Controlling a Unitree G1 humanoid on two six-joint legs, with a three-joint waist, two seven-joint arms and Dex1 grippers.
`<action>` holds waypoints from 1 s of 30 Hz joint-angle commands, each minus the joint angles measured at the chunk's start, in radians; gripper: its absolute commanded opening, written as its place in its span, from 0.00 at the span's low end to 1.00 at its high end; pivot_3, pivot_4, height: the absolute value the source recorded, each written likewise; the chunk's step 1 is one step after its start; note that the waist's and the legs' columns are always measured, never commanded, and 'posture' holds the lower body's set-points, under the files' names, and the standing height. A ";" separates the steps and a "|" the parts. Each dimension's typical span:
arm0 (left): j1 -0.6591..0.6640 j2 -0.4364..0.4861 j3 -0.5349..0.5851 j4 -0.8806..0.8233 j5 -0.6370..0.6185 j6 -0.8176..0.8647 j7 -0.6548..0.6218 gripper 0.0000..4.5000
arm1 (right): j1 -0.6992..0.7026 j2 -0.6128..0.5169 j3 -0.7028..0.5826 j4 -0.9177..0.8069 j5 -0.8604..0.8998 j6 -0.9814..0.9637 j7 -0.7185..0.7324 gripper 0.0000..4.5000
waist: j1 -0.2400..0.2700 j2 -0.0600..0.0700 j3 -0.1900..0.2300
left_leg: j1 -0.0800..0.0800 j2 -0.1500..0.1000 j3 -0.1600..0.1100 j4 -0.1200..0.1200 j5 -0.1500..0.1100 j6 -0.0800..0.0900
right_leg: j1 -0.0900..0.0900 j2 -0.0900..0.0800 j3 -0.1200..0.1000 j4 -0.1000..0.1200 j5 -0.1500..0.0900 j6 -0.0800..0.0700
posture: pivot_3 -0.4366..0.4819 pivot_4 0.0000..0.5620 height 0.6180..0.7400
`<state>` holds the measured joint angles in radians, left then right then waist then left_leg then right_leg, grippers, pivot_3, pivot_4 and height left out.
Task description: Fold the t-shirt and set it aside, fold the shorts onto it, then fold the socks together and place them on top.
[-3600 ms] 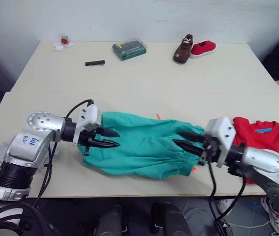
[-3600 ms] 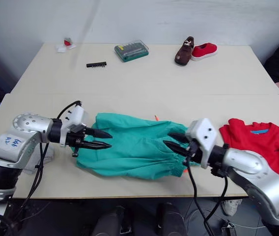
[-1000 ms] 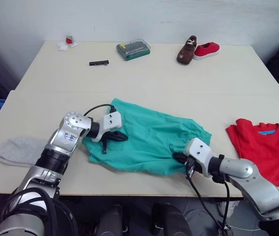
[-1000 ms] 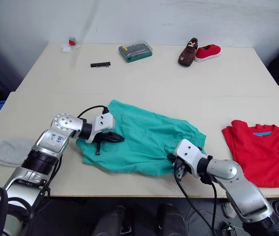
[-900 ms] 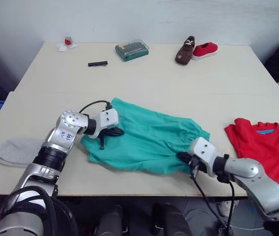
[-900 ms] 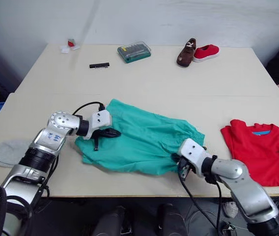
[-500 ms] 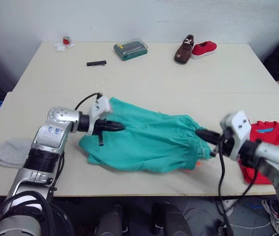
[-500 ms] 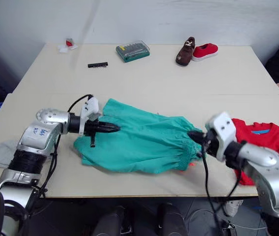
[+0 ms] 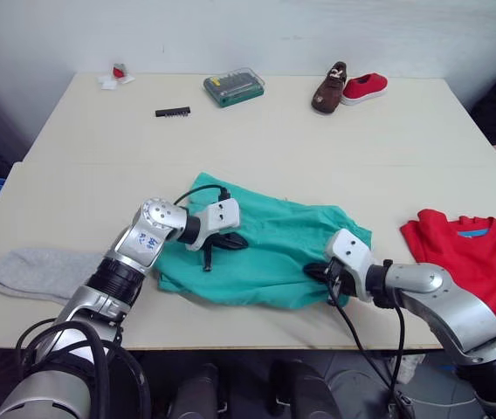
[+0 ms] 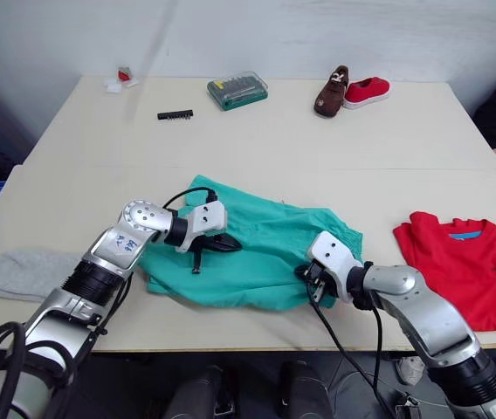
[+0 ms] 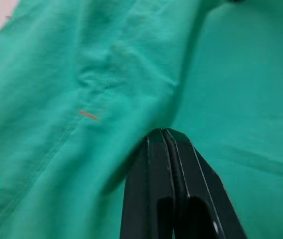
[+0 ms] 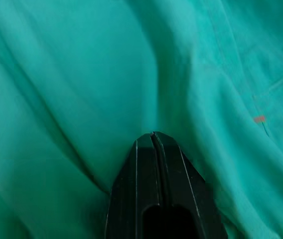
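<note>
We were in the middle part of the job. The t-shirt (image 9: 471, 262) lay folded on the table (image 9: 318, 140) at our right, near the front edge and well apart from the shorts, so we judged the first step done. The shorts (image 9: 270, 253) lay bunched in the middle of the table near the front edge, not yet a neat fold and not yet on the t-shirt.

Our left gripper (image 9: 229, 243) rested on the left part of the shorts with its fingers pressed together; from the wrist camera no cloth showed between the tips (image 11: 164, 137), though a crease ran right up to them. Our right gripper (image 10: 311, 275) sat at the right end of the shorts, fingers likewise closed (image 12: 152, 139), and we could not tell whether a fold was pinched there.

The grey socks (image 9: 43, 272) lay flat, one over the other, at the far left by the front edge. We reckoned the shorts, then the socks, were left to do.
</note>
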<state>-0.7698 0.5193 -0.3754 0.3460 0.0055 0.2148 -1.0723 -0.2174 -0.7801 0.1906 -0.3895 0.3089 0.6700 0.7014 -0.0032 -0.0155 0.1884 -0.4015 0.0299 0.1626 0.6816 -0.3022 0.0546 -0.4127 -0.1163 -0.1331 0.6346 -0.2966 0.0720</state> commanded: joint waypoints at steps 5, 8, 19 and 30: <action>0.145 0.059 0.112 -0.107 -0.023 0.058 0.064 0.01 | 0.033 -0.118 -0.105 0.292 -0.166 -0.259 -0.012 0.00 | 0.004 -0.001 -0.001 | 0.009 0.001 0.000 -0.003 -0.002 -0.002 | 0.007 -0.001 0.001 -0.001 0.000 0.000 | 0.48 0.27 1.00; 0.153 0.035 0.165 -0.139 -0.082 0.097 0.071 0.01 | 0.033 -0.091 -0.170 0.249 -0.074 -0.221 0.019 0.00 | 0.016 -0.001 -0.001 | 0.009 0.000 -0.002 -0.003 -0.003 -0.005 | 0.009 -0.002 0.000 -0.003 0.000 0.000 | 0.48 0.27 1.00; 0.041 -0.071 0.164 -0.191 -0.230 0.147 -0.046 0.01 | 0.188 0.091 -0.575 -0.363 0.455 0.212 -0.216 0.00 | 0.031 0.001 0.000 | -0.003 0.000 -0.004 -0.001 0.000 -0.001 | 0.001 0.000 -0.003 -0.005 0.001 0.000 | 0.48 0.27 1.00; -0.125 -0.226 0.035 0.301 -0.054 -0.177 -0.076 0.00 | 0.597 0.295 -0.790 -0.576 0.888 0.318 -0.660 0.34 | 0.021 0.000 -0.001 | -0.004 0.000 -0.003 -0.004 -0.002 0.000 | 0.000 0.001 -0.002 -0.007 0.002 0.001 | 0.48 0.27 1.00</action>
<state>-0.8756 0.2887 -0.3377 0.6014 -0.0786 0.1099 -1.1465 0.3295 -0.5013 -0.5781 -0.8978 1.1345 1.0025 0.0868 0.0180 -0.0152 0.1875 -0.4052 0.0297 0.1598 0.6772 -0.3044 0.0552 -0.4131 -0.1158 -0.1351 0.6276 -0.2951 0.0728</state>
